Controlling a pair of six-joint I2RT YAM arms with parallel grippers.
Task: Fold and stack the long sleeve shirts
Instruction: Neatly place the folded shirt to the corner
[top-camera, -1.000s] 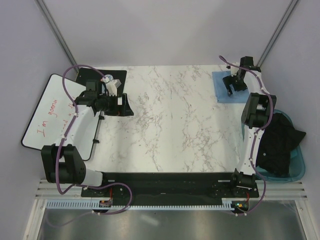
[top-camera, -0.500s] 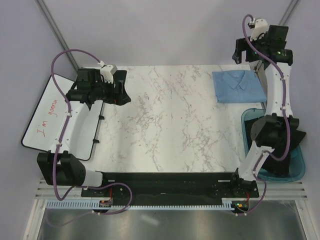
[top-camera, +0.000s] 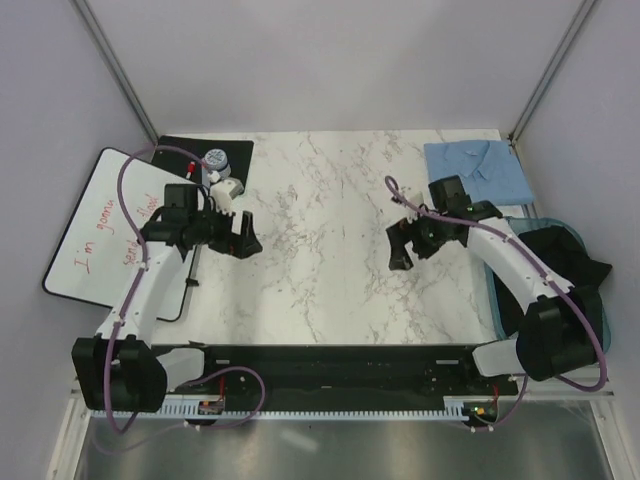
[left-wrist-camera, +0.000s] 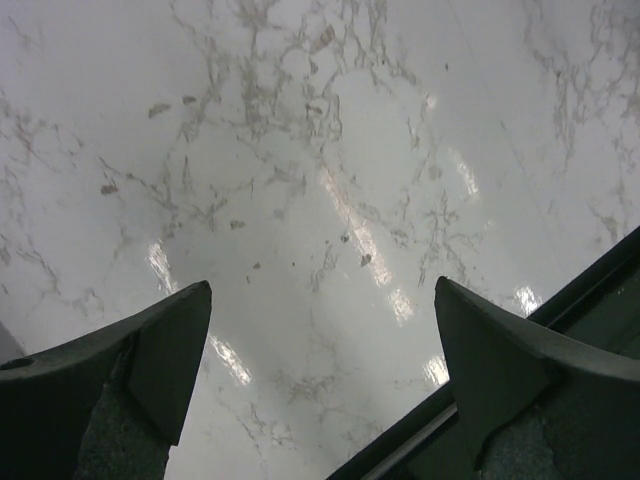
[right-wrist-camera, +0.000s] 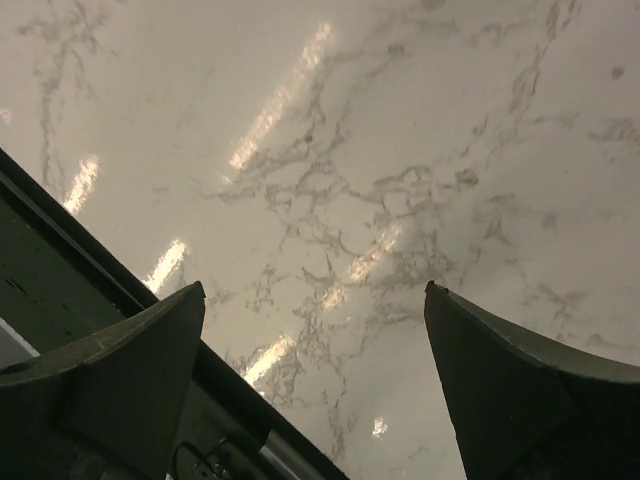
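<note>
Hovering over bare marble table (top-camera: 320, 290): left gripper (top-camera: 244, 236), right gripper (top-camera: 401, 248), both claws wide, nothing held. One light-blue shirt (top-camera: 478, 172) lies folded flat at far right corner, well apart from both.

Judgement: fetch next garment, spread flat mid-table, fold, set square on folded one.

Teal bin (top-camera: 598, 328) at right holds dark cloth (top-camera: 560, 285); whether shirt, cannot tell. Whiteboard (top-camera: 85, 240) and black mat (top-camera: 180, 150) at left, off fold area.

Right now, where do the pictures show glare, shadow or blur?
Left wrist view: streaks of glare on the marble table; the left hand looks dark and slightly soft. Right wrist view: longer glare streaks; the right hand looks dark too. Top external view: even light, sharp, the folded shirt clear.
</note>
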